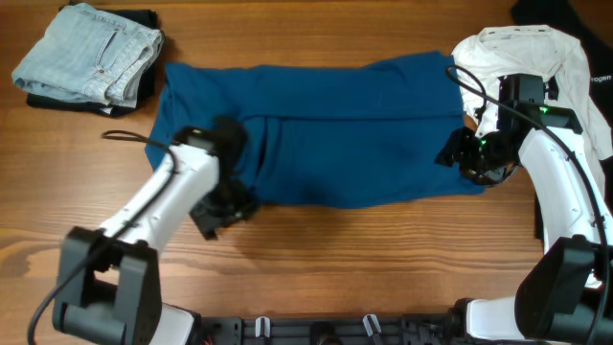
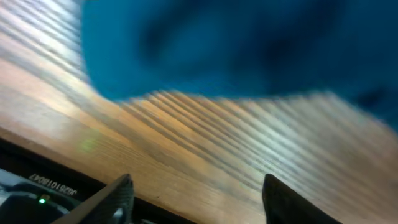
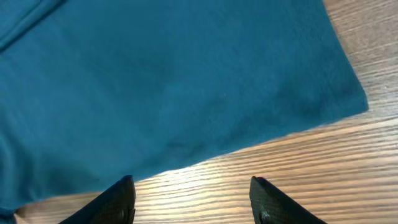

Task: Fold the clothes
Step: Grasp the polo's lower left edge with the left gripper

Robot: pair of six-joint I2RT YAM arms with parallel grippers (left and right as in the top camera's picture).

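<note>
A dark-blue shirt (image 1: 335, 134) lies folded into a wide band across the middle of the wooden table. Its blurred edge fills the top of the left wrist view (image 2: 236, 43), and its corner and edge show in the right wrist view (image 3: 174, 81). My left gripper (image 1: 222, 206) is open and empty over bare wood at the shirt's near left corner (image 2: 196, 193). My right gripper (image 1: 469, 153) is open and empty at the shirt's right edge (image 3: 191, 196). A white T-shirt (image 1: 527, 53) lies crumpled at the far right.
A stack of folded light-blue jeans (image 1: 91, 53) on a dark garment sits at the far left corner. A dark cloth (image 1: 551, 11) shows at the far right edge. Bare wood (image 1: 364, 259) runs along the near side of the table.
</note>
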